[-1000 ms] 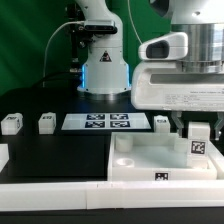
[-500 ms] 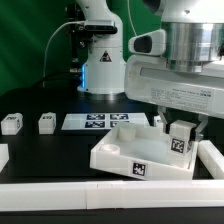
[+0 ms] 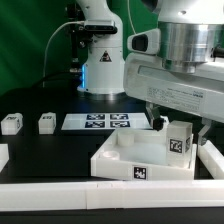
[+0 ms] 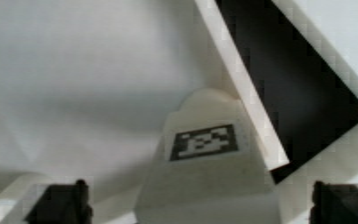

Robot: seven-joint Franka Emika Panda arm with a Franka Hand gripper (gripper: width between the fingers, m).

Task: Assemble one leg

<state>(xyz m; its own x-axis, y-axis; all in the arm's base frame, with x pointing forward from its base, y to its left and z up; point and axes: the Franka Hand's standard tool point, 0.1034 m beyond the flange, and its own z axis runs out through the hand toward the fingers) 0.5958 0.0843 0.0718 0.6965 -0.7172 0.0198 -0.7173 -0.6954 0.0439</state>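
My pincer (image 3: 179,133): fingers open around the leg (image 3: 179,144), standing upright in the white tray (image 3: 120,163) at its corner on the exterior view's right. Fingertips partly hidden. Marker board (image 3: 97,122), then two small white blocks (image 3: 12,123), lie farther back.

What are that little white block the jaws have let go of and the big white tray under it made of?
The leg looks like matte white plastic, plain and smooth-faced, with black-and-white printed tags on at least two sides. The tray seems the same: opaque white, dull finish, crisp moulded edges, also tagged. It could be 3D-printed or moulded; the pictures do not settle that.
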